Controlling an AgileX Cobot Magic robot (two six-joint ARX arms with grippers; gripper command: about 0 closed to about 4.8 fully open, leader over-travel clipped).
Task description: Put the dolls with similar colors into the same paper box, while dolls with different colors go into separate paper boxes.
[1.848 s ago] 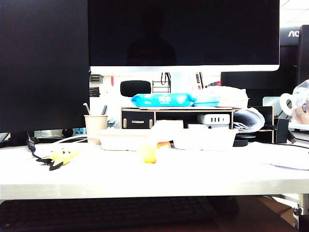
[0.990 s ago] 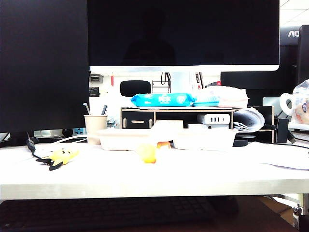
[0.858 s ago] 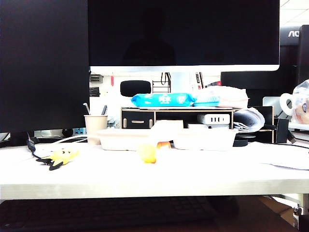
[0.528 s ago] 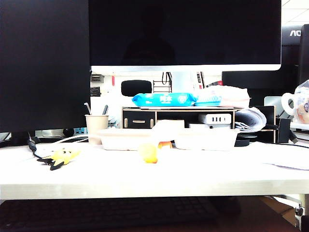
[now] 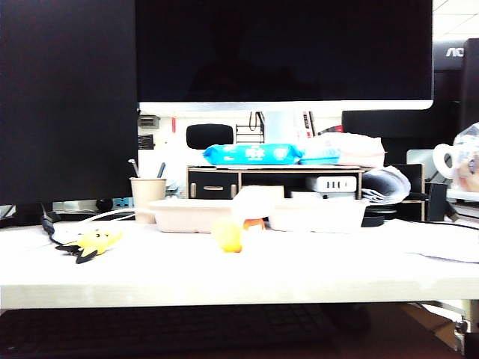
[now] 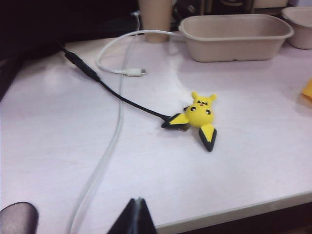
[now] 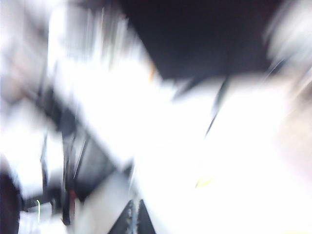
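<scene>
Exterior view: flat yellow doll (image 5: 95, 241) lies far left, rounded yellow-orange doll (image 5: 227, 235) mid-table, white doll (image 5: 254, 203) between the two paper boxes (image 5: 191, 215) behind. Left gripper (image 6: 137, 218) hangs at the near edge, fingers together, empty. Right gripper (image 7: 132, 219) is blurred, pinched shut.

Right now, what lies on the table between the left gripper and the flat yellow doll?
In the left wrist view, only bare table lies between the left gripper and the flat yellow doll; a white cable runs beside.
</scene>
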